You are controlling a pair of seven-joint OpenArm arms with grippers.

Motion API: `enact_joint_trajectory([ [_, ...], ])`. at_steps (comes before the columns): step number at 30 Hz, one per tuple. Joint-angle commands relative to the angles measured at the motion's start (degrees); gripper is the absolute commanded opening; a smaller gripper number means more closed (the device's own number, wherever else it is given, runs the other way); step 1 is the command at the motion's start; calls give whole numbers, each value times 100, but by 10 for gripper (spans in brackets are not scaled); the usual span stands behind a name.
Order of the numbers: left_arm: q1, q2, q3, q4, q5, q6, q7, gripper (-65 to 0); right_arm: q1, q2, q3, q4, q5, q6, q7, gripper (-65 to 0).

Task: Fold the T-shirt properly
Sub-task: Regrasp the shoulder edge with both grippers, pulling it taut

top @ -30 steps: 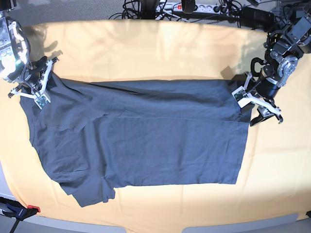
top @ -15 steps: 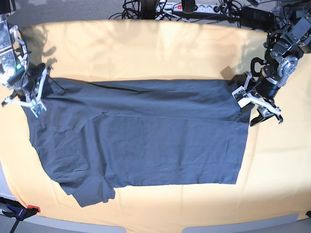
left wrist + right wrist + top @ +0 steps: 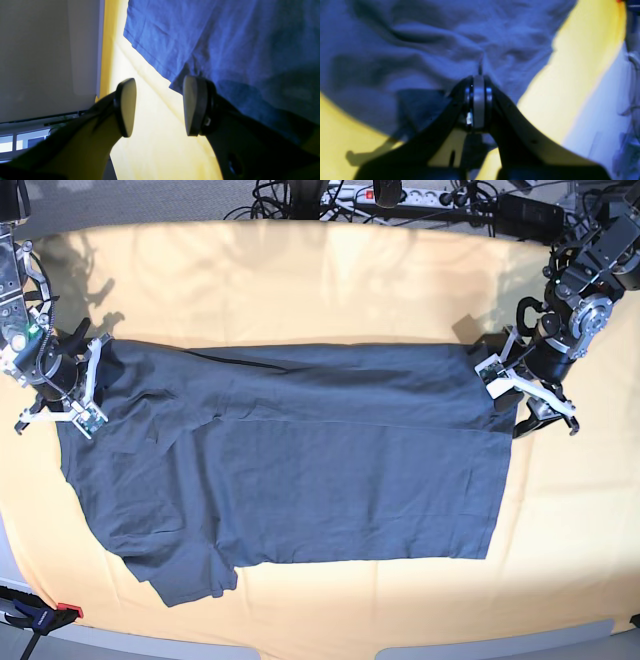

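Base view shows the counter (image 3: pixel 330 280), covered by a pale orange-yellow cloth (image 3: pixel 560 530) that fills most of the frame. Across its middle lies the T-shirt (image 3: pixel 300 460), dark slate-grey and spread mostly flat, its long edges running from one side of the view to the other; a sleeve end sticks out toward the near edge on the view's left, and soft creases cross the fabric. Behind the counter's far edge sits a tangle of cables (image 3: pixel 400 195) with a power strip among them. The right gripper (image 3: pixel 62 405) is at the shirt's end on the view's left; in the right wrist view its jaws are pressed together, and a small ridge of fabric rises just ahead of the tips, so they are pinching the shirt (image 3: pixel 420 37). The left gripper (image 3: pixel 530 402) sits at the shirt's opposite end; in the left wrist view its jaws stand wide apart, one pad over bare cloth and the other at the shirt's hemmed corner (image 3: pixel 175 85), with nothing between them.
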Motion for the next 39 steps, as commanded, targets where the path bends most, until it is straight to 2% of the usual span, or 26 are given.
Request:
enact_joint_trajectory([
  [1,-63,-111,-74,66,61,92,-42,-338,92,129,70,59,-66,-179,162,-650],
  [9,-63,-111,-74,70,61,92,-44,-338,96,98,70,-166,-223,-448,708,-650],
  [14,-63,-127,-74,70,61,-153,-46,-338,332,94,70,-717,-238,-442,962,-650],
  [17,-63,-129,-74,70,61,-153,-70,-338,564,94,70,-949,-236,-444,1016,-650],
  [20,-63,-142,-74,70,61,-216,-98,-338,785,98,70,-999,-151,-396,1012,-650],
  [25,-66,-160,-74,70,63,-319,-133,-338,916,85,70,-999,184,-66,975,-650],
  [27,-66,-160,-74,70,63,-321,-142,-338,914,26,70,-999,195,-33,960,-650],
  [28,-66,-160,-74,70,66,-321,-155,-338,914,2,70,-999,199,-39,918,-622],
  [31,-68,-173,-74,70,66,-321,-153,-338,949,7,68,-999,195,-57,597,-336],
  [32,-66,-212,-74,70,68,-323,-155,-338,1012,20,68,-988,201,-63,363,-302],
  [35,-68,-417,-74,72,55,-326,-153,-338,1307,52,70,-946,603,-50,-439,-303],
  [37,-66,-588,-74,83,-70,-417,-153,-338,1434,131,72,-901,1239,221,-763,-303],
  [39,-63,-776,-74,142,-400,-824,-146,-338,1453,223,72,-802,1840,487,-1016,-303],
])
